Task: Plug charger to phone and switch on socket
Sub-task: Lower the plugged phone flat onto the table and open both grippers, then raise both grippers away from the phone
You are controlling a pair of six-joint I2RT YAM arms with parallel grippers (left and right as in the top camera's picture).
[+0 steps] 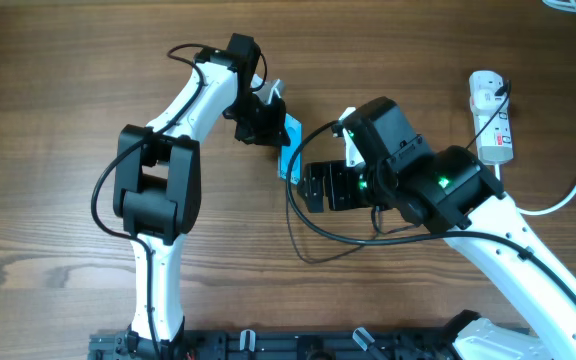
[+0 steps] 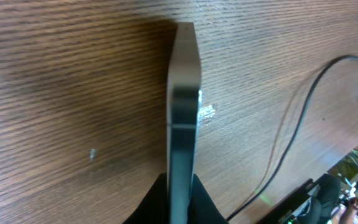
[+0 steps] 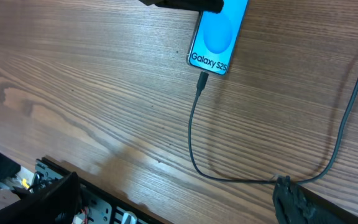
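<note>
Our left tool (image 2: 182,200) is clamped on the phone (image 2: 184,106), holding it on edge over the counter (image 2: 73,93). The charger (image 3: 194,137) tip sits at the phone's lower edge, apparently seated. Our right tool (image 1: 315,187), just beside the phone, gapes wide and holds nothing. The cable is light and floppy. The socket (image 1: 492,120), well apart from the phone, is rigid but light, so we'd press it squarely with 1 fingertip.

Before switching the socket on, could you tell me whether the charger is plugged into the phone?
Apparently in: the charger tip sits against the bottom edge of the phone.
</note>
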